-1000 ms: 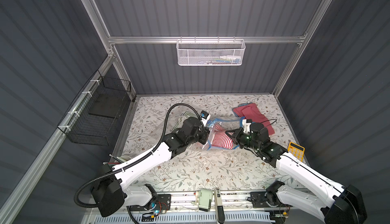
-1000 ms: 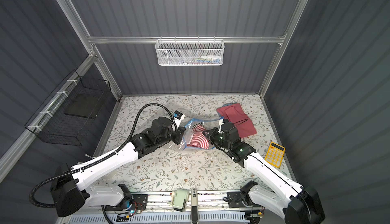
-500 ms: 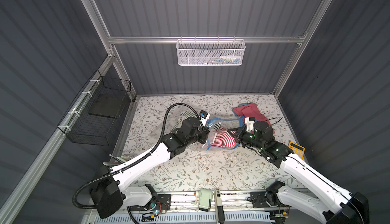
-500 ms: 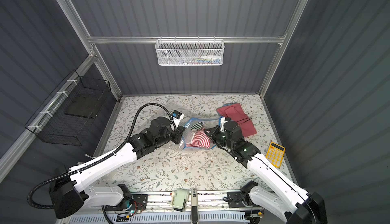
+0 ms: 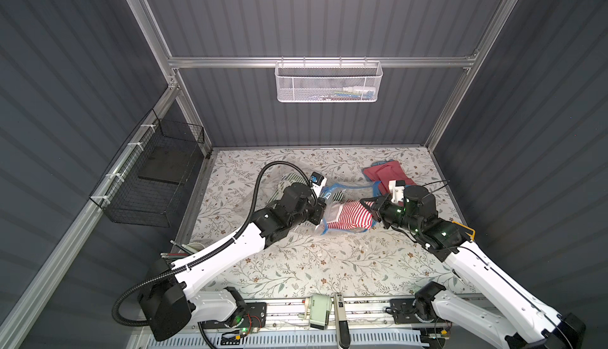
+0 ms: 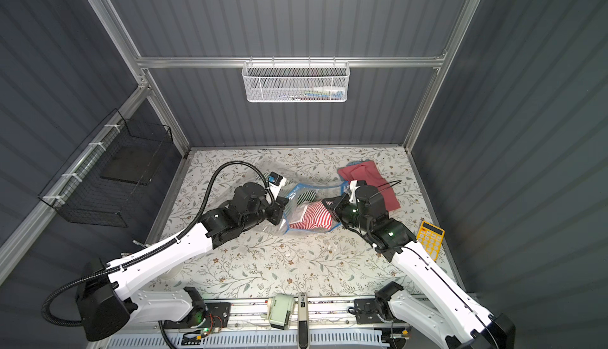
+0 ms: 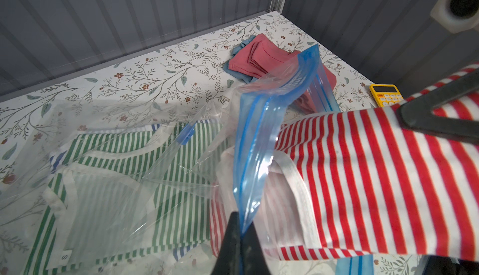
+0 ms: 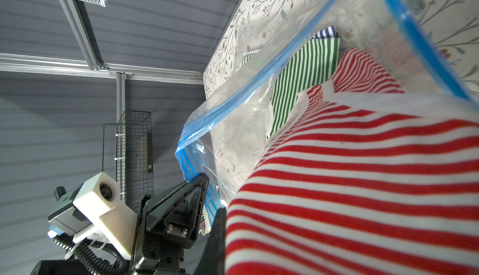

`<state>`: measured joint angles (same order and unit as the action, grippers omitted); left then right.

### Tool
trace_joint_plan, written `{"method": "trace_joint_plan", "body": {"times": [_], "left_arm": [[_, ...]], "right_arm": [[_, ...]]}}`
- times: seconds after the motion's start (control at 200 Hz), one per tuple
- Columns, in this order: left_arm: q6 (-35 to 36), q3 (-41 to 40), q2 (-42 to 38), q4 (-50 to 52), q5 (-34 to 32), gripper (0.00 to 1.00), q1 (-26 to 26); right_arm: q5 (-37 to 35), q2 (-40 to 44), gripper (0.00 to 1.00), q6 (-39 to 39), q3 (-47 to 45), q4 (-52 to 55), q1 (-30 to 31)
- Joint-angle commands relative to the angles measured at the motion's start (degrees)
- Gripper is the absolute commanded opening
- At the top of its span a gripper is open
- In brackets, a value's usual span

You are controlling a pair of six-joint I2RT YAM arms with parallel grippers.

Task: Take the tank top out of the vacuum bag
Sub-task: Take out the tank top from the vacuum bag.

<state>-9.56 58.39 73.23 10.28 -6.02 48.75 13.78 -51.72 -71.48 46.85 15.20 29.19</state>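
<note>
There, in vacuum bag (image 7: 255,144), green-striped top (image 7: 168,206) tagged "S".

table (image 5: 312,265) open up front; vacuum bag (image 5: 348,188) centre, red cloth (image 5: 383,173), calculator (image 6: 430,239) rightward.

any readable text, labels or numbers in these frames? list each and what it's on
"S": size tag on the green striped top inside the vacuum bag.
Print on the bag's blue zip strip: too blurred to read.
Key markings on the yellow calculator: too small to read.
Items in the white mesh basket: any print is too small to read.
Nothing else is legible.
</note>
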Motion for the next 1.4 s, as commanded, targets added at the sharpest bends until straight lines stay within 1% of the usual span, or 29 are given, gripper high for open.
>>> {"method": "trace_joint_plan", "body": {"times": [0.0, 0.275, 0.555, 0.985, 1.145, 1.181, 1.396], "left_arm": [[-0.6, -0.8, -1.3, -0.7, 0.3, 0.0, -0.1], [-0.7, -0.3, -0.4, -0.9, 0.9, 0.0, -0.1], [-1.0, 0.0, -0.1, -0.3, 0.7, 0.0, -0.1], [-1.6, -0.2, 1.0, -1.0, 1.2, 0.0, -0.1], [-1.7, -0.3, 1.1, -1.5, 1.1, 0.0, -0.1], [-1.7, -0.3, 1.1, -1.5, 1.1, 0.0, -0.1], [-1.6, -0.1, 2.0, -2.1, 1.4, 0.0, -0.1]], "right_arm": [[1.0, 0.6, 0.0, 0.6, 2.4, 1.4, -0.5], [1.9, 0.2, 0.0, 0.9, 4.4, 2.1, -0.9], [4.3, -1.4, 0.0, 1.6, 8.4, 4.0, -2.2], [4.9, -2.1, 0.0, 2.1, 15.1, 13.2, -4.0], [4.9, -1.7, 0.0, 1.7, 16.1, 14.4, -4.9], [7.0, -1.5, 0.0, 1.7, 16.3, 14.8, -5.2], [7.9, 0.0, 0.0, 2.7, 18.5, 18.3, -7.5]]}}
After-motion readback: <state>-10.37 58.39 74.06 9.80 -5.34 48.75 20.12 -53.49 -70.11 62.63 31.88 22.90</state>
